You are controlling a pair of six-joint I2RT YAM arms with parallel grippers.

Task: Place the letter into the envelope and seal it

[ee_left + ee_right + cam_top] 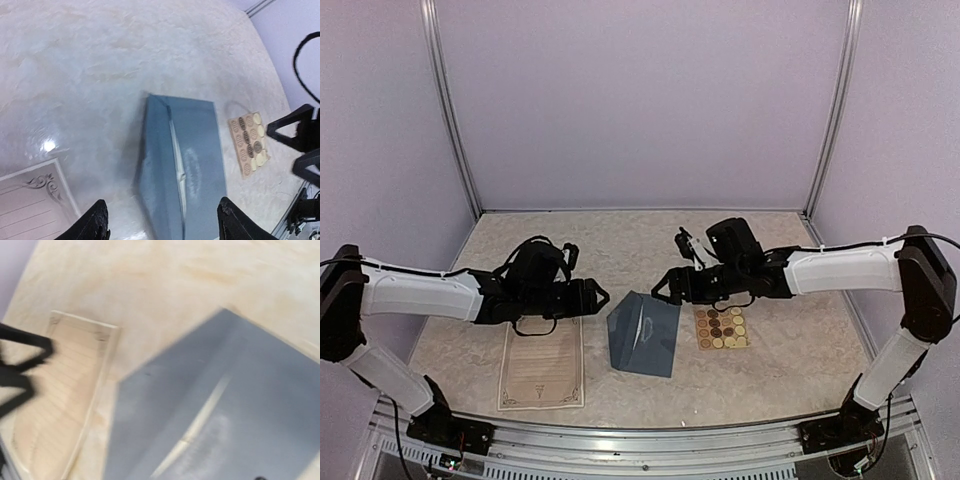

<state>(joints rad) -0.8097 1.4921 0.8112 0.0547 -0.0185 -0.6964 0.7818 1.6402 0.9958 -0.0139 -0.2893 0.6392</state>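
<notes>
Slate-blue, thin paper. Found the envelope (643,333) mid-worktop, toward the near edge, between letter (542,365) and sticker sheet (722,327). Judged light, floppy, slippery; best pinched along one edge. Saw left gripper (162,222) and right gripper (665,288) spread, empty.

Soft even light; glare on table (49,145); right wrist view blurred.

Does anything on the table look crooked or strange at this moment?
The envelope lies crooked, at an angle to the letter beside it, and one side seems lifted instead of flat. The letter and the sticker sheet lie flat.
</notes>
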